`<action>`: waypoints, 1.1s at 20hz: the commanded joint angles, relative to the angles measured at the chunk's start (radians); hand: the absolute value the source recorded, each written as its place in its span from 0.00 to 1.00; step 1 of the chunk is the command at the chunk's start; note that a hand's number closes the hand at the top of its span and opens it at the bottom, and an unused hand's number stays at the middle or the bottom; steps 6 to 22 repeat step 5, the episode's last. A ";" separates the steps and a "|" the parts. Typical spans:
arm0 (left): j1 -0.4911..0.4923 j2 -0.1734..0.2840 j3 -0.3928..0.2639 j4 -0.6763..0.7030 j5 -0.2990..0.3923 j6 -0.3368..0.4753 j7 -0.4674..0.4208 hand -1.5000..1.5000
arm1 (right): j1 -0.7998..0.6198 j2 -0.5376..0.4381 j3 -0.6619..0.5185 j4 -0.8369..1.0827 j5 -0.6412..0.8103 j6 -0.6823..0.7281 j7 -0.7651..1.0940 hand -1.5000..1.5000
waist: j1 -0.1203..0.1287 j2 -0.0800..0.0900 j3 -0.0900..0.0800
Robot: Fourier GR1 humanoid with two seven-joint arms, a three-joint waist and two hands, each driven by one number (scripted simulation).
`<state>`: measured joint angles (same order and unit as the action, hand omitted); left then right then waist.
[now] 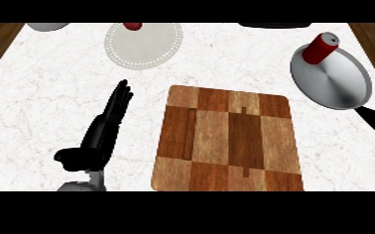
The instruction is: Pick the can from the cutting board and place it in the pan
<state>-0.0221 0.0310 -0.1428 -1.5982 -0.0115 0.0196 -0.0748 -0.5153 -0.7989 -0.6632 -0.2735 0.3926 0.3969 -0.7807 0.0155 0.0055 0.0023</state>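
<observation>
The can [321, 48], red-bodied with a silver top, stands upright at the far edge of the pan [331, 79], inside its rim as far as the steep view allows; no hand touches it. The pan is a grey metal disc at the right of the surface [58, 99]; its dark handle [366, 116] runs off toward the right edge. The cutting board [228, 139], a patchwork of light and dark wood, lies in the middle foreground with nothing on it. The placement therefore looks done, and the step in hand is, by my judgement, the check and the withdrawal rather than a grasp.

To finish well: leave the can alone; it sits close to the pan's far rim, so a brush from a returning arm could tip it or push it out; any retreat should pass high and clear of the pan and its handle. Whether the can's base lies flat on the pan floor or rides the rim cannot be told from this angle; a closer look would settle it.

The left hand [106, 124] lies left of the board, just beside its edge, fingers straight and pointing away, thumb out to the side, holding nothing; it is resting. The right hand does not show.

Farther off: a white plate [143, 47] with a beaded rim near the far edge carries a small red thing [132, 26]; a grey round object [47, 27] shows at the far left corner; a dark object [275, 25] sits at the far edge.
</observation>
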 commanded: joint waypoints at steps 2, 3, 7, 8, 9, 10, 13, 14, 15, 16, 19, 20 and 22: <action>-0.008 0.032 0.032 -0.039 0.031 -0.031 0.033 0.50 | 0.029 -0.030 0.017 0.013 -0.011 0.061 -0.108 0.00 | 0.002 0.001 0.001; 0.038 -0.029 -0.046 -0.029 -0.041 0.032 -0.015 0.50 | 0.024 -0.007 0.033 -0.009 -0.007 0.012 -0.100 0.00 | -0.001 -0.001 0.000; -0.008 0.020 0.034 0.003 0.019 -0.023 -0.005 0.50 | 0.037 0.010 0.046 -0.033 -0.008 -0.030 -0.130 0.00 | -0.005 -0.001 -0.001; -0.008 0.020 0.034 0.003 0.019 -0.023 -0.005 0.50 | 0.037 0.010 0.046 -0.033 -0.008 -0.030 -0.130 0.00 | -0.005 -0.001 -0.001; -0.008 0.020 0.034 0.003 0.019 -0.023 -0.005 0.50 | 0.037 0.010 0.046 -0.033 -0.008 -0.030 -0.130 0.00 | -0.005 -0.001 -0.001; -0.008 0.020 0.034 0.003 0.019 -0.023 -0.005 0.50 | 0.037 0.010 0.046 -0.033 -0.008 -0.030 -0.130 0.00 | -0.005 -0.001 -0.001; -0.008 0.020 0.034 0.003 0.019 -0.023 -0.005 0.50 | 0.037 0.010 0.046 -0.033 -0.008 -0.030 -0.130 0.00 | -0.005 -0.001 -0.001; -0.008 0.020 0.034 0.003 0.019 -0.023 -0.005 0.50 | 0.037 0.010 0.046 -0.033 -0.008 -0.030 -0.130 0.00 | -0.005 -0.001 -0.001; -0.008 0.020 0.034 0.003 0.019 -0.023 -0.005 0.50 | 0.037 0.010 0.046 -0.033 -0.008 -0.030 -0.130 0.00 | -0.005 -0.001 -0.001; -0.008 0.020 0.034 0.003 0.019 -0.023 -0.005 0.50 | 0.037 0.010 0.046 -0.033 -0.008 -0.030 -0.130 0.00 | -0.005 -0.001 -0.001; -0.008 0.020 0.034 0.003 0.019 -0.023 -0.005 0.50 | 0.037 0.010 0.046 -0.033 -0.008 -0.030 -0.130 0.00 | -0.005 -0.001 -0.001; -0.008 0.020 0.034 0.003 0.019 -0.023 -0.005 0.50 | 0.037 0.010 0.046 -0.033 -0.008 -0.030 -0.130 0.00 | -0.005 -0.001 -0.001; -0.008 0.020 0.034 0.003 0.019 -0.023 -0.005 0.50 | 0.037 0.010 0.046 -0.033 -0.008 -0.030 -0.130 0.00 | -0.005 -0.001 -0.001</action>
